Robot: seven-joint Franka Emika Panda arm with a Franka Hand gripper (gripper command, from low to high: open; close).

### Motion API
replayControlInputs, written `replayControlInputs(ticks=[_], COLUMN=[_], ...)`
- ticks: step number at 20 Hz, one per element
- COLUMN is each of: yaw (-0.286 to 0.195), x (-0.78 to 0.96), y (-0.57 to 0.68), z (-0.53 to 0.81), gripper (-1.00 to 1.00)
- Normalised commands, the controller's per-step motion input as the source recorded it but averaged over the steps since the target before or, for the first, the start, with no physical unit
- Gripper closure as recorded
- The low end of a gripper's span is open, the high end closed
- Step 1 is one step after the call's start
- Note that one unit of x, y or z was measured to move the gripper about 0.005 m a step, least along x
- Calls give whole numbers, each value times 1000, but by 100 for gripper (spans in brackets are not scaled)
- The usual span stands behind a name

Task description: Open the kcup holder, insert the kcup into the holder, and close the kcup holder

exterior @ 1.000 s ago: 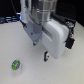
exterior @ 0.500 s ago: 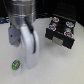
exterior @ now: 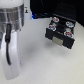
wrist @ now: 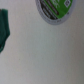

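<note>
The kcup holder [exterior: 60, 29] is a black box at the exterior view's right. Its tray is pulled out, showing round pod slots, with a pale handle [exterior: 60, 41] on the front. In the wrist view the kcup [wrist: 55, 10] lies on the pale table, a round pod with a green foil top and pale rim, cut off by the picture's edge. In the exterior view the kcup is hidden behind my arm [exterior: 11, 45], which fills that view's left side. Only one of my gripper's fingertips shows, at the wrist view's left edge, so I cannot tell its state.
A blurred dark green shape [wrist: 4, 27] sits at the edge of the wrist view; it is a fingertip of my gripper. Pale tabletop [exterior: 37, 60] lies between my arm and the holder. A dark backdrop [exterior: 50, 6] stands behind the holder.
My arm has swung down and toward the exterior view's left, and now covers the spot where the kcup lay. The holder has not moved.
</note>
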Motion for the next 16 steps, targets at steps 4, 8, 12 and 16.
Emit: replayControlInputs(ticks=[4, 8, 12, 16], yaw=[-143, -118, -98, -120], x=[211, 158, 108, 112], y=[-252, -182, -138, -193], z=[-146, -132, -139, -159], gripper=[-100, -100, -100, -100])
